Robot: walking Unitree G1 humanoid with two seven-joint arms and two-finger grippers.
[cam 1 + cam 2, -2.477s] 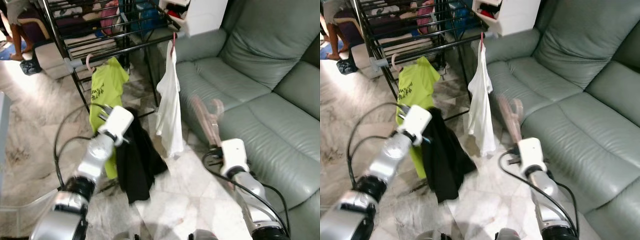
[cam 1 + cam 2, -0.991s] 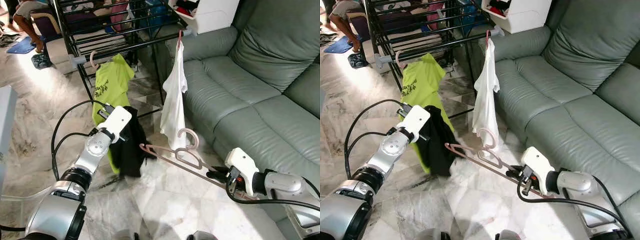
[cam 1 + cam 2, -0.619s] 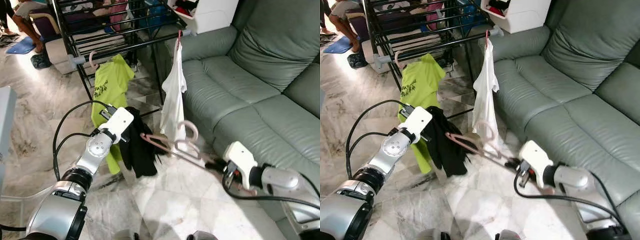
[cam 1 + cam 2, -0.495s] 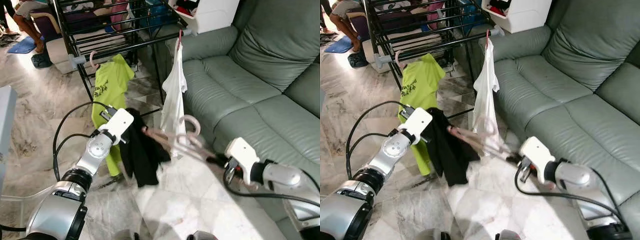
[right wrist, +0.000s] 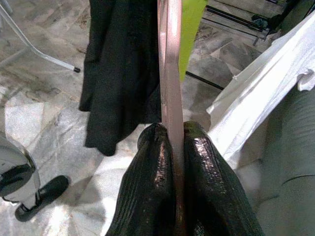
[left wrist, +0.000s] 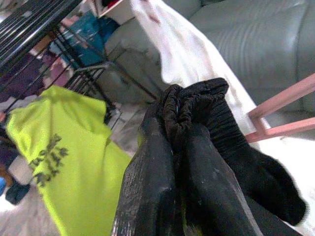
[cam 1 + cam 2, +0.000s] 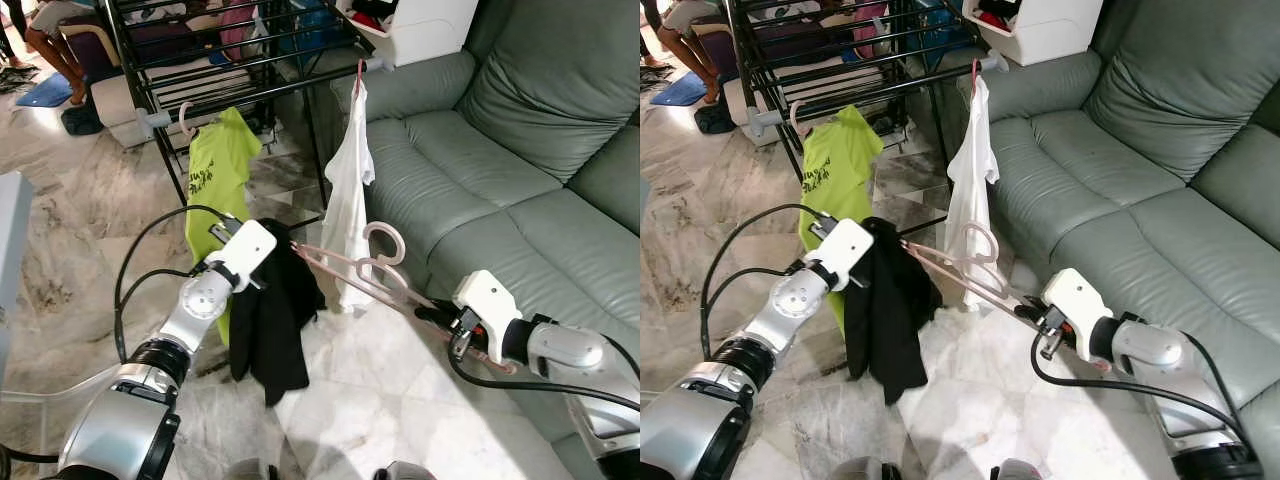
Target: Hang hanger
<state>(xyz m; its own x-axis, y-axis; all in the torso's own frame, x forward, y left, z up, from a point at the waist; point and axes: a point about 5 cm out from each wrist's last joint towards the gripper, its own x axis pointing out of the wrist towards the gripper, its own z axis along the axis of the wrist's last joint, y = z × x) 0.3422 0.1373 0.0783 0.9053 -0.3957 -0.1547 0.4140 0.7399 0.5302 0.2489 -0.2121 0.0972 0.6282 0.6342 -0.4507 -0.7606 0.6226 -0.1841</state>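
A pink plastic hanger [image 7: 350, 270] lies nearly level above the floor, hook [image 7: 385, 240] pointing up. My right gripper [image 7: 432, 316] is shut on one end of it; in the right wrist view both fingers [image 5: 150, 187] pinch the pink bar [image 5: 170, 73]. The hanger's other end reaches the black garment [image 7: 275, 320], which hangs limp from my left gripper [image 7: 272, 240]. The left wrist view has the fingers [image 6: 147, 196] shut on a bunched fold of the black cloth [image 6: 197, 108], with the pink bar [image 6: 285, 105] right beside it.
A black drying rack [image 7: 250, 80] stands ahead with a lime green shirt [image 7: 215, 170] and a white shirt [image 7: 350, 190] hung from its front rail. A grey-green sofa [image 7: 520, 150] fills the right. A white box [image 7: 420, 25] sits on its arm. A person [image 7: 50, 30] is at the far left.
The right gripper brought the hanger from upright down to level, then raised its far end to the black garment. The left gripper shifted a little right with the garment.
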